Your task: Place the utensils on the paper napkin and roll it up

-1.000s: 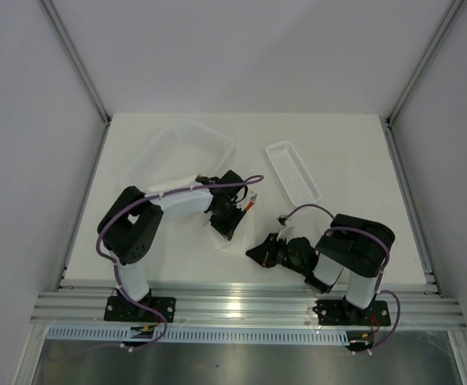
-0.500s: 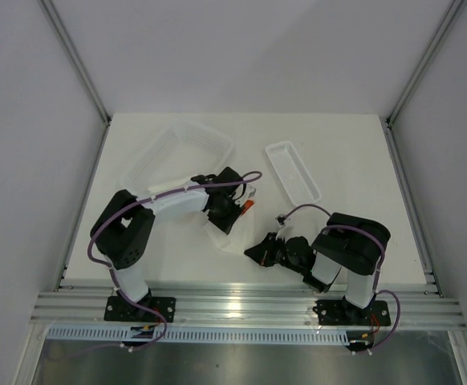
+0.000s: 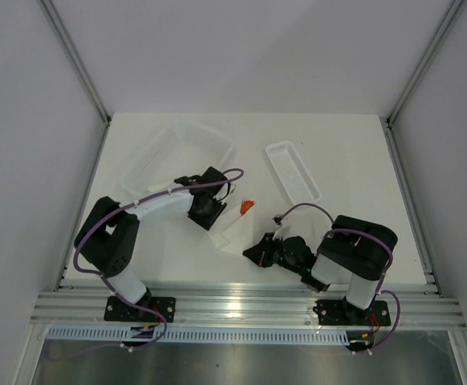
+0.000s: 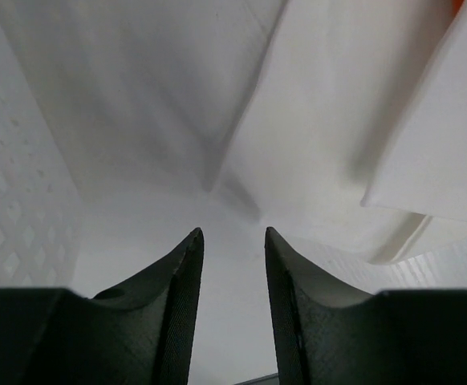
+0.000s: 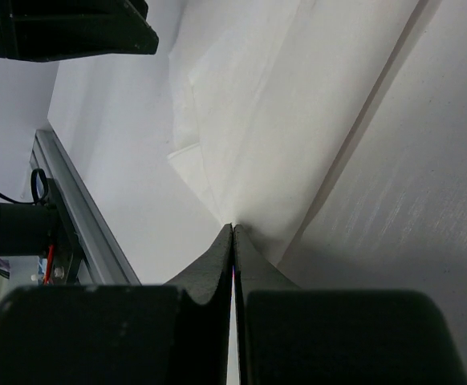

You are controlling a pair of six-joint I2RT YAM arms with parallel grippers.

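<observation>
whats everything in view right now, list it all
paper napkin: one, white, folded, mid-table between the grippers
utensils: count hidden, orange tip showing at the napkin's far end
clear tub: one, see-through, far left
narrow tray: one, white, far, right of centre
table: one, white
left gripper: black, open, nothing between its fingers, at the napkin's left
right gripper: black, shut on the napkin's near edge
</observation>
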